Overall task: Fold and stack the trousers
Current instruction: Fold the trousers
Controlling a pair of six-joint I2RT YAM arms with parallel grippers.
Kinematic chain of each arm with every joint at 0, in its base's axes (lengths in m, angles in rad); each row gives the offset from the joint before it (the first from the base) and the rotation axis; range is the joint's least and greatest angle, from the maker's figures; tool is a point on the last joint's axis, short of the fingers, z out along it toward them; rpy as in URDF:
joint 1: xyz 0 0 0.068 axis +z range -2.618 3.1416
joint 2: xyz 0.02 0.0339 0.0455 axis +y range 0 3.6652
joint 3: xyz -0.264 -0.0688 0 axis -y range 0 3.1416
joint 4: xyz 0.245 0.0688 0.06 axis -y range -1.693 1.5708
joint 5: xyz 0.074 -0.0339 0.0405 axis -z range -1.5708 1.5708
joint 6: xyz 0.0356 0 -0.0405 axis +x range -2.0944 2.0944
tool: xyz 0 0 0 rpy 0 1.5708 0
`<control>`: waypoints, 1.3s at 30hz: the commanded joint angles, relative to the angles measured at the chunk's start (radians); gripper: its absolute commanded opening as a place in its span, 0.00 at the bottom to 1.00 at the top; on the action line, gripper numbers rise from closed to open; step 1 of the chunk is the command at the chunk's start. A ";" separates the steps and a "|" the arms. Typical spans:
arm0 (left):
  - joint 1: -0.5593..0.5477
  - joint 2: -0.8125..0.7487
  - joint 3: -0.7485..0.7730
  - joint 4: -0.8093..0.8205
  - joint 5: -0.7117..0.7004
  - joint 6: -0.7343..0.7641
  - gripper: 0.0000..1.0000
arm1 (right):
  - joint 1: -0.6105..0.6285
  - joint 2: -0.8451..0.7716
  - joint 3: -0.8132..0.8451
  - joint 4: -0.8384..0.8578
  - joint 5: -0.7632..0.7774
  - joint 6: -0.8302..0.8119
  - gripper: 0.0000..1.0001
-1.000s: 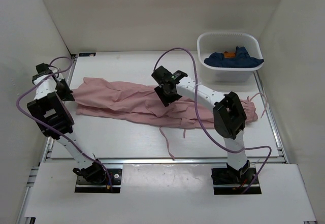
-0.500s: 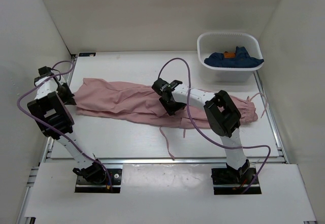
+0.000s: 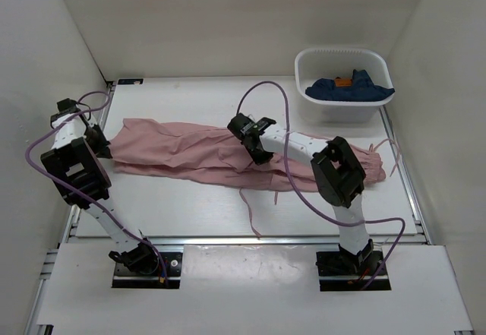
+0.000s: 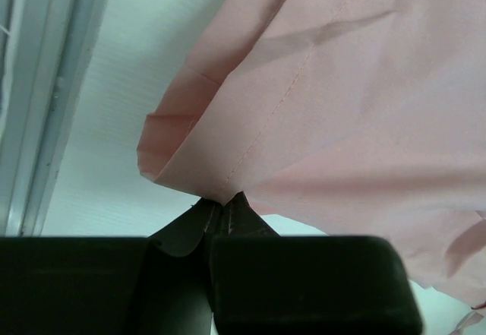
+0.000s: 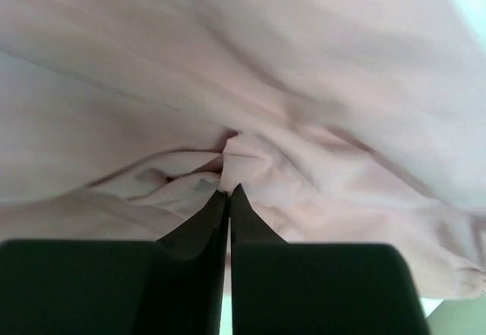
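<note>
The dusty-pink trousers [image 3: 190, 153] lie stretched across the table from left to right, folded lengthwise, with thin drawstrings [image 3: 250, 210] trailing toward the near edge. My left gripper [image 3: 101, 150] is shut on the hem corner of a leg at the far left; the left wrist view shows the trousers' hem [image 4: 228, 160] pinched at the tips of the left gripper [image 4: 225, 200]. My right gripper [image 3: 258, 155] is at the middle of the trousers, shut on a fold of fabric [image 5: 250, 160] right at the tips of the right gripper [image 5: 229, 191].
A white tub [image 3: 343, 105] at the back right holds a dark blue garment [image 3: 349, 86] with an orange patch. White walls close in on the left, back and right. A metal rail [image 3: 243, 238] runs along the table's near edge.
My right gripper came down onto the middle of the trousers and went from open to shut on a fold. The left gripper has stayed shut on the hem.
</note>
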 commanded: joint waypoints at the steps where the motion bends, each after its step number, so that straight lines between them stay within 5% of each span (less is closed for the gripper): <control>1: -0.002 -0.076 0.063 -0.011 -0.058 0.004 0.14 | 0.001 -0.155 0.020 0.004 0.057 0.012 0.00; 11: -0.002 -0.106 0.196 -0.118 -0.114 0.004 0.14 | 0.010 -0.327 -0.032 -0.108 0.025 0.002 0.00; 22: -0.002 -0.174 -0.149 -0.105 -0.218 0.004 0.14 | 0.010 -0.351 -0.301 -0.033 -0.050 0.052 0.00; 23: -0.002 -0.160 -0.181 -0.093 -0.244 0.004 0.21 | 0.010 -0.350 -0.301 -0.033 -0.050 0.064 0.00; 24: 0.007 -0.147 -0.193 -0.082 -0.258 0.004 0.24 | 0.010 -0.335 -0.301 -0.045 -0.050 0.077 0.03; 26: 0.020 -0.133 -0.206 -0.050 -0.298 0.004 0.29 | 0.010 -0.335 -0.301 -0.055 -0.050 0.078 0.48; 28: 0.029 -0.123 -0.197 -0.027 -0.309 0.004 0.35 | 0.010 -0.405 -0.301 -0.065 -0.050 0.131 0.77; 30: 0.029 -0.113 -0.171 -0.013 -0.318 0.004 0.41 | -0.032 -0.471 -0.315 -0.053 -0.035 0.185 0.90; 34: 0.029 -0.103 -0.152 -0.032 -0.293 0.004 0.47 | -0.199 -0.712 -0.420 -0.016 -0.052 0.379 0.99; 39: 0.029 -0.113 -0.184 -0.033 -0.293 0.004 0.54 | -0.574 -0.803 -0.606 -0.024 -0.163 0.558 0.99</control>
